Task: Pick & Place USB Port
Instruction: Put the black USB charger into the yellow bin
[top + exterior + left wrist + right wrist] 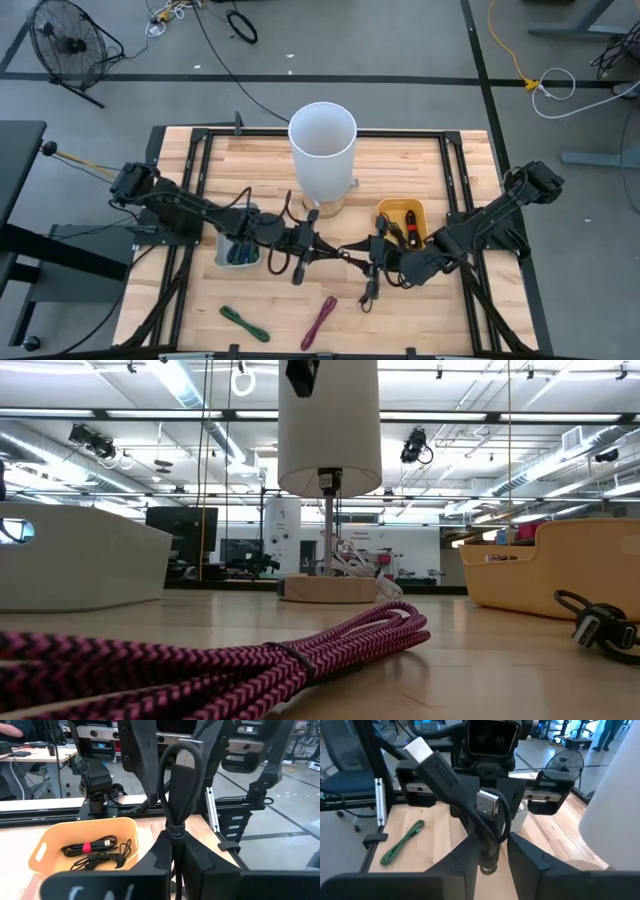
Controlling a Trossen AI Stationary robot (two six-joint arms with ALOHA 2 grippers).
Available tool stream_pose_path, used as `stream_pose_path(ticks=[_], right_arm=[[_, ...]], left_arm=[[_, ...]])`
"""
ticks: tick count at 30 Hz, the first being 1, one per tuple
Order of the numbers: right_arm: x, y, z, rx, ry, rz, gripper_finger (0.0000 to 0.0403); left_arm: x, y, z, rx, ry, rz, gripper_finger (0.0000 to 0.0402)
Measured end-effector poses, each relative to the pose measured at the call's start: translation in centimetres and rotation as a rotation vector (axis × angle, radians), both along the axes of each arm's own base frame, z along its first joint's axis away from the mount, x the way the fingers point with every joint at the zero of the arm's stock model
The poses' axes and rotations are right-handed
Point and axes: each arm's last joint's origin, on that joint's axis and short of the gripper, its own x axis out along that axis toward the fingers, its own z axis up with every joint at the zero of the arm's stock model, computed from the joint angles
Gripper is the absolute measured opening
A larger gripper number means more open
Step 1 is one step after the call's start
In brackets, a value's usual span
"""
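Observation:
A black USB cable (pixel 342 252), coiled and tied into a bundle, hangs above the middle of the table between my two grippers. My left gripper (pixel 312 243) comes from the table's left and is shut on one end of the bundle. My right gripper (pixel 372 252) comes from the right and is part open around the other end. In the right wrist view a silver plug (pixel 487 802) and a white-tipped plug (pixel 420 750) stick out past the fingers. The yellow bin (pixel 405 222) behind the right gripper holds other cables. My left gripper pinches the bundle between its two fingers just below the tie wrap (pixel 175 834), coming about level from the table's left. The bundle's loop (pixel 180 775) reaches out beyond the fingertips toward the other gripper, clear of the table. My right gripper has the bundle's strands (pixel 488 842) between its two parted fingers, coming from the table's right and slanting slightly down. The plug ends stand out beyond the fingertips. The cable is lifted clear of the table.
A tall white lamp (pixel 322 150) on a wooden base stands at the middle back. A white bin (pixel 238 248) with cables sits under the left arm. A green cable (pixel 245 322) and a pink cable (pixel 320 320) lie near the front edge. A black frame borders the table.

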Motion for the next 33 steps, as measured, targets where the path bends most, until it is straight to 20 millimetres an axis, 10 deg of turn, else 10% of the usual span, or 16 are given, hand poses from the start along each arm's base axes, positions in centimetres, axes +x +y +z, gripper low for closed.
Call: stream_pose_path(ticks=[24, 33], right_arm=[[0.4, -1.0, -0.2, -0.055, 0.031, -0.029, 0.0002], [-3.3, -3.3, -0.8, 0.008, 0.221, -0.232, 0.0001]], left_arm=[[-0.1, -0.2, -0.1, 0.043, -0.001, 0.048, 0.0090], [-0.4, -0.9, 0.0, 0.095, -0.003, 0.077, 0.0138]])
